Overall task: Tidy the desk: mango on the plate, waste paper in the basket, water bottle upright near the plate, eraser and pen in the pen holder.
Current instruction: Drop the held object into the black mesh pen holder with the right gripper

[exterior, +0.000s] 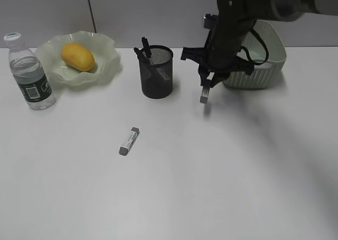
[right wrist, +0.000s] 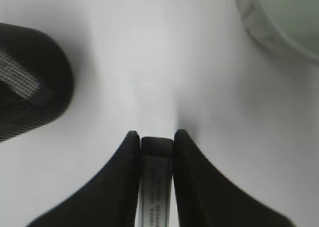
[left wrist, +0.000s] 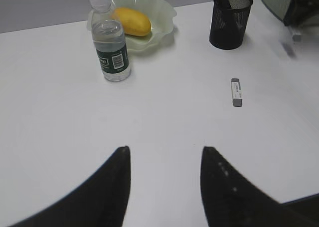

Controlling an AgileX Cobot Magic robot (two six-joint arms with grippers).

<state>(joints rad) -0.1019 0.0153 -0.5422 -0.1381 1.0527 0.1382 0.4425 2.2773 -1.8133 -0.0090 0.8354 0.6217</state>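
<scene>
- Desk (exterior: 211, 198): plain white; the front half is bare, giving wide open room around the loose eraser.
- Basket (exterior: 264, 66): pale green, perforated, at the back right, partly hidden by the right arm.
- Plate (exterior: 108, 60): wavy-rimmed green dish at the back left, carrying the mango (exterior: 77, 56), whose long axis runs slantwise across the dish.
- Water bottle (exterior: 29, 74): upright, white cap on top, just beside the plate's left rim.
- Pen holder (exterior: 156, 74): black mesh cup, upright, between plate and basket, with dark items standing in it.
- Right end effector (exterior: 205, 95): raised above the desk just right of the pen holder, clamped on a grey-ended eraser (right wrist: 156, 187) that hangs roughly vertical between the fingers.
- Left end effector (left wrist: 164, 187): jaws apart, holding nothing, above bare desk near the front.
- Second eraser (exterior: 129, 141): white with grey ends, lying flat mid-desk, long axis slanting towards the back right, well apart from everything.
</scene>
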